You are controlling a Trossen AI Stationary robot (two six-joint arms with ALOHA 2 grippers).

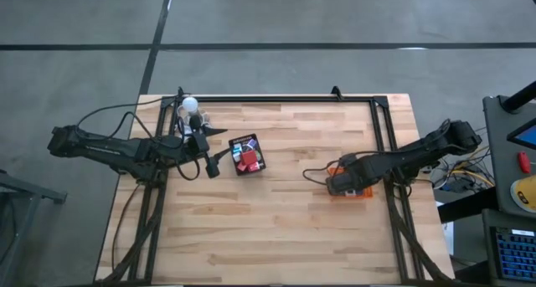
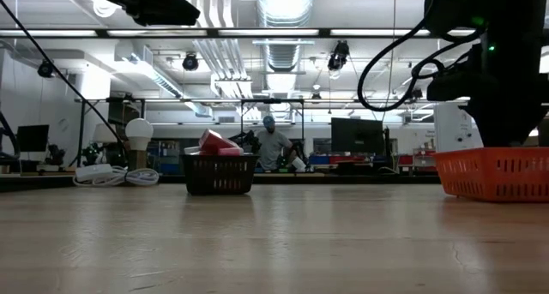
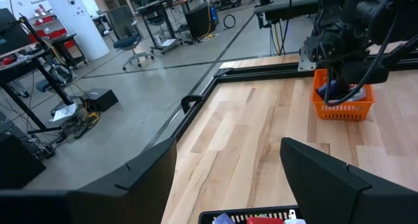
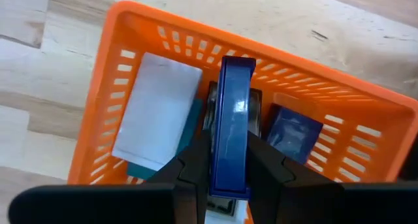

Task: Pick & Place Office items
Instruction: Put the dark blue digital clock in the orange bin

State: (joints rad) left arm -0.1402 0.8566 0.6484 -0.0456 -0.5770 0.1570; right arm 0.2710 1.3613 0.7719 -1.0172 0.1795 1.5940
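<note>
- High view: the left gripper (image 1: 219, 145) sits near the left edge of the worktop (image 1: 276, 228), just beside the black mesh tray (image 1: 248, 154), its fingers spread with nothing between them.
- High view: the black mesh tray stands left of the worktop's centre and holds several office items (image 1: 246, 156), red, white and blue pieces among them.
- High view: the white round bulb (image 1: 190, 104) with its cords lies at the far left corner of the worktop.
- High view: the right gripper (image 1: 342, 183) is over the orange tray (image 1: 362, 194), which stands towards the right edge of the worktop.
- Low view: the black mesh tray (image 2: 220, 174) shows red pieces (image 2: 216, 143) rising above its rim; the orange tray (image 2: 494, 174) stands at the right, with the dark right arm directly above it.
- Low view: the white bulb (image 2: 138, 129) stands upright beside coiled white cords (image 2: 116, 176); a person (image 2: 271, 145) is in the room beyond the worktop.
- Left wrist view: the two dark fingers (image 3: 326, 175) stand well apart, empty; the rim of the black mesh tray (image 3: 251, 217) with coloured pieces shows between them, and the orange tray (image 3: 343, 102) stands far across the worktop under the other arm.
- Right wrist view: the right gripper (image 4: 228, 162) pinches a blue flat rectangle (image 4: 232, 119) held on edge, directly above the orange tray (image 4: 163, 34).
- Right wrist view: in the orange tray lie a white flat rectangle (image 4: 157, 113), a teal piece (image 4: 147, 165) partly under it, a dark blue piece (image 4: 294, 134) and a black piece (image 4: 256, 113) behind the held rectangle.
</note>
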